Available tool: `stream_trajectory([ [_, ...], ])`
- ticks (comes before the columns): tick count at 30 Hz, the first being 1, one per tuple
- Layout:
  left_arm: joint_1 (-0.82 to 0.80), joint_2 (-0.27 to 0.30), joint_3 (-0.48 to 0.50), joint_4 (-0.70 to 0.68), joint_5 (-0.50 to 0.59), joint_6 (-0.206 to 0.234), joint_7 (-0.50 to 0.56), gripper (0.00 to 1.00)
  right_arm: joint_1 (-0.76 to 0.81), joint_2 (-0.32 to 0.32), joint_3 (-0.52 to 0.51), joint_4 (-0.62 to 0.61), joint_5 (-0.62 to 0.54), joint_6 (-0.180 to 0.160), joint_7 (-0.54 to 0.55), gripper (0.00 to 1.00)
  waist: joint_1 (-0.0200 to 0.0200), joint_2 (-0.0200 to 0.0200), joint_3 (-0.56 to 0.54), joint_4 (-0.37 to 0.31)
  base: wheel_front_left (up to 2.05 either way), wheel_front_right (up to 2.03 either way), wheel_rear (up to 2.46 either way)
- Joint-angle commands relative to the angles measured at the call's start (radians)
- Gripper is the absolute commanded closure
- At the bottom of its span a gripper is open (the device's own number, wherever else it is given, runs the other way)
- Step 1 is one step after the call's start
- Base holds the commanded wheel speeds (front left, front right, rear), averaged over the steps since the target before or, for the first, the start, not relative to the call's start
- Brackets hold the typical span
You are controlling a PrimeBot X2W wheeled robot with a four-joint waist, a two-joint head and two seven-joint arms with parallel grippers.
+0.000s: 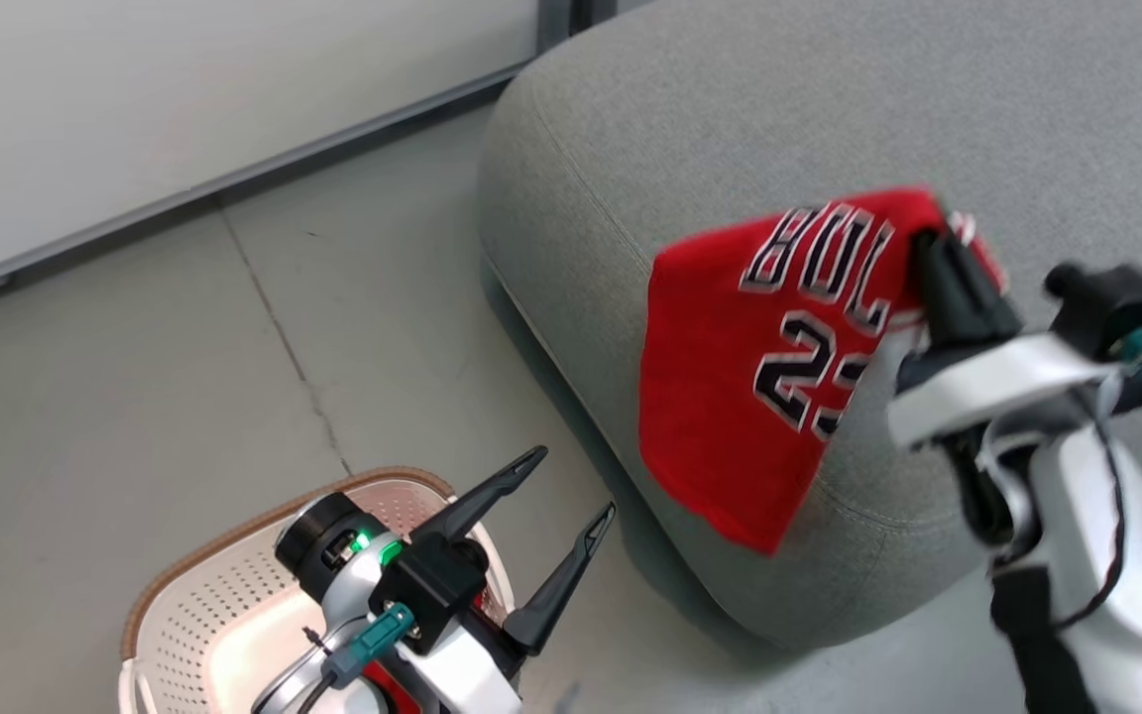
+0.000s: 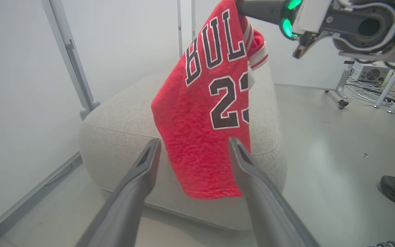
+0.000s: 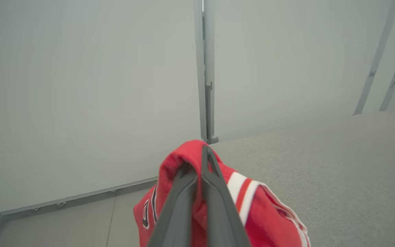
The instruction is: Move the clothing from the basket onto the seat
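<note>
Grey floor meets the seat [image 1: 730,119] in my head view. My right gripper [image 1: 931,243] pinches the jersey [image 1: 720,397] by its top, long axis near vertical, hem hanging past the seat's front corner. My left gripper [image 1: 576,480] gapes wide by the basket [image 1: 184,605]. Left wrist: the lettering reads "BUL" over "23". Right wrist: my fingers [image 3: 214,206] are pressed together on red cloth beside the striped trim.

White wall panels [image 1: 135,99] are lining 11 o'clock, a grey post [image 3: 206,68] splitting them. Grey floor [image 1: 135,397] is showing a thin seam. Cables [image 2: 365,92] are lying by a wheeled stand [image 2: 341,92] at 3 o'clock.
</note>
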Motion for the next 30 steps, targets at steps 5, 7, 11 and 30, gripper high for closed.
stream_trajectory([
  [5,-0.046,0.017,0.008,-0.016,0.009,-0.005,0.006,0.0,-0.153,-0.02,-0.095,0.057,0.003,0.002,-0.004,1.0,0.0,0.0,0.045,-0.004,0.0,0.0,0.0],
  [7,-0.062,0.023,0.009,-0.022,0.008,-0.007,0.007,0.0,-0.22,-0.032,-0.131,0.087,0.001,0.002,-0.006,1.0,0.0,0.0,0.063,0.006,0.0,0.0,0.0],
  [11,-0.105,0.04,0.014,-0.036,0.018,-0.014,0.012,0.0,-0.382,-0.08,-0.216,0.176,-0.008,0.002,-0.044,1.0,0.0,0.0,0.119,0.04,0.0,0.0,0.0],
  [30,-0.197,0.096,0.009,-0.092,0.033,-0.025,0.038,0.0,-0.421,-0.153,-0.516,0.721,-0.163,0.002,-0.137,1.0,0.0,0.0,0.327,0.12,0.0,0.0,0.0],
])
